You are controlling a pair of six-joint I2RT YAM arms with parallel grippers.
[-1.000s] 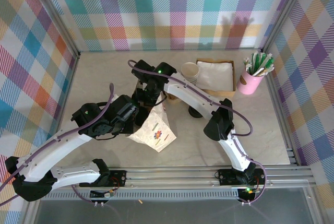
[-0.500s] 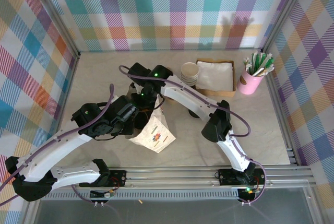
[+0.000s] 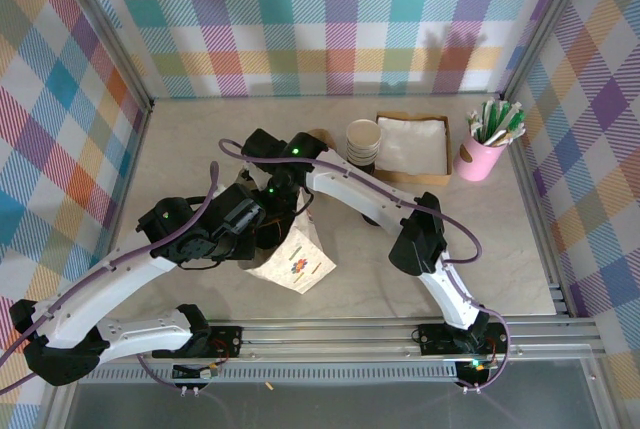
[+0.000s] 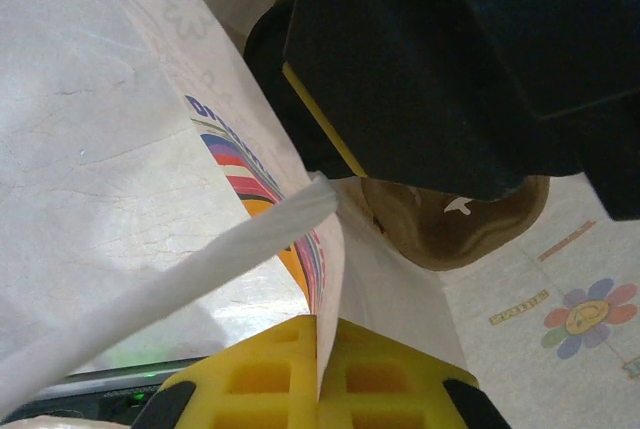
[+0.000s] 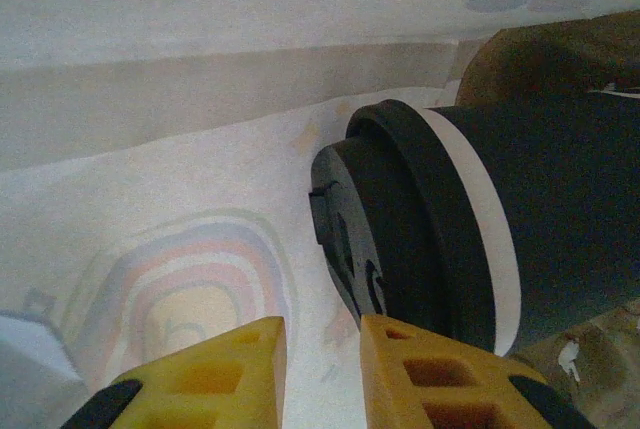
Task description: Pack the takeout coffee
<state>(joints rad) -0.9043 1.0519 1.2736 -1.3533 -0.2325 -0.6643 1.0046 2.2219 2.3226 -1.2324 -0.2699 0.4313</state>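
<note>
The takeout coffee (image 5: pixel 480 229) lies on its side inside the paper bag (image 3: pixel 300 259), filling the right half of the right wrist view with its black lid turned toward frame left. The right pincer (image 5: pixel 322 349) sits just below it, jaws narrowly parted with nothing between them, so the cup looks released. The left pincer (image 4: pixel 320 349) is clenched on the bag's rim at the bottom of its view, holding the mouth open.

The likely trouble is in the way out. A finger could catch the lid or drag the cup, and a tipped cup may leak if the lid lifts. Thin paper in the left grip could tear or slip, folding the mouth onto the arm.

The bag walls crowd the right pincer closely. Outside, the bench (image 3: pixel 200 139) lies open at centre left and lower right, while the stack of cups (image 3: pixel 362 139) stands beside the right forearm at upper centre
</note>
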